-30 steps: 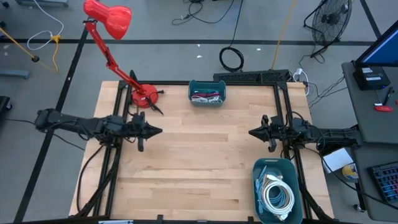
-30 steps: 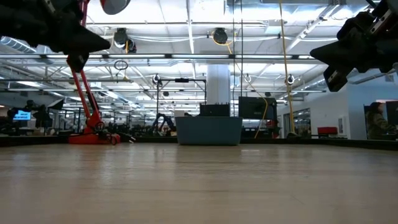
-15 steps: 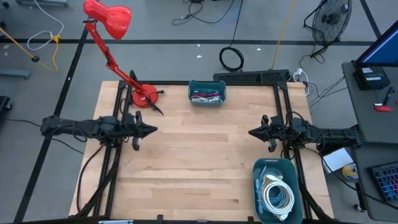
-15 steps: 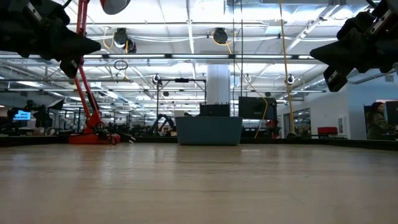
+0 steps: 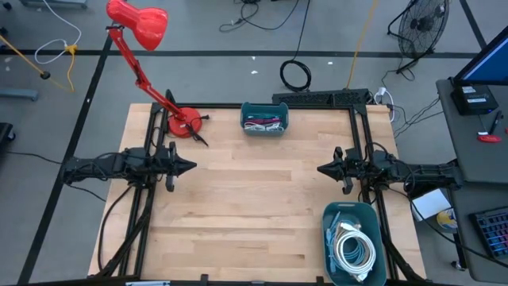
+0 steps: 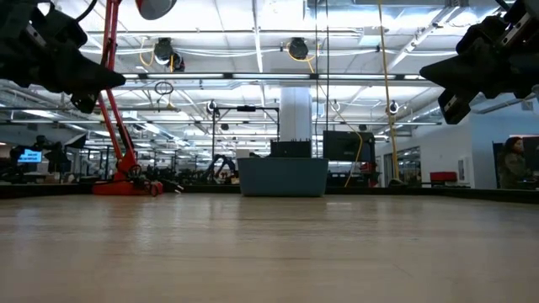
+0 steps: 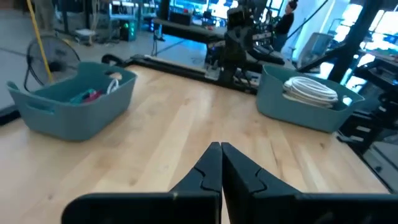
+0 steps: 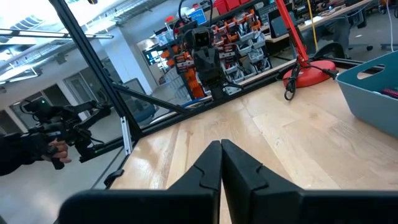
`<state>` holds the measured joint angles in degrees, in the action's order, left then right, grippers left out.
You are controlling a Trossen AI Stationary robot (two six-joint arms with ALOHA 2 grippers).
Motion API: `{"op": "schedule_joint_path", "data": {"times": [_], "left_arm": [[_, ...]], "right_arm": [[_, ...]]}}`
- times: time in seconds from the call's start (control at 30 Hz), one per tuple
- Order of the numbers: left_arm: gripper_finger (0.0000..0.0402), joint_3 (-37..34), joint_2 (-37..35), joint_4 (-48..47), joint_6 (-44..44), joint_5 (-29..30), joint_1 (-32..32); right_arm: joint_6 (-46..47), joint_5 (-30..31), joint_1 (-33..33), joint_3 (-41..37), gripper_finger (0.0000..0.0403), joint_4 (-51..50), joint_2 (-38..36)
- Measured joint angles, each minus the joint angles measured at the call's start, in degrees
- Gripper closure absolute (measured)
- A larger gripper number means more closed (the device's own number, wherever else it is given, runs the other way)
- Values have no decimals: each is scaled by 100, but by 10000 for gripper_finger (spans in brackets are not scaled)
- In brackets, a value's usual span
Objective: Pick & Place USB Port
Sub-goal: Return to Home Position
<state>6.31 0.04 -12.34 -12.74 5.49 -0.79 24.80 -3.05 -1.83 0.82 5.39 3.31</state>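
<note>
No USB port shows plainly on the bare wood. A teal bin (image 5: 264,106) at the table's far edge holds red, green and white cable pieces; in the left wrist view this bin (image 7: 68,118) shows the same contents. A second teal bin (image 5: 328,230) at the near right holds coiled white cables (image 5: 353,248). My left gripper (image 5: 193,166) hovers shut above the table's left side, pointing right, its fingers together (image 7: 221,147). My right gripper (image 5: 320,168) hovers shut above the right side, pointing left (image 8: 221,144). Both hang well above the table in the low view.
A red desk lamp stands with its base (image 5: 184,123) on the far left corner, its head (image 5: 139,22) beyond the table. Bare wood (image 5: 254,199) lies between the two grippers. Black frame rails run along both table sides. A person stands far off in the room (image 8: 37,149).
My left gripper has drawn back toward the table's left edge, staying shut and level. The right arm and both bins have kept still.
</note>
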Motion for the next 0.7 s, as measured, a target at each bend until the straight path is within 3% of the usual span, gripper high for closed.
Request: {"op": "schedule_joint_path", "data": {"times": [0.27,0.4,0.7], "left_arm": [[401,-136,21,401,337,-143,300],[398,-552,26,1369,289,-449,437],[399,-552,73,1410,312,-553,741]], "right_arm": [[0,0,-2,-2,403,0,-2],[1,-2,-2,-2,403,-1,-2],[0,0,-2,-2,403,5,-2]]}}
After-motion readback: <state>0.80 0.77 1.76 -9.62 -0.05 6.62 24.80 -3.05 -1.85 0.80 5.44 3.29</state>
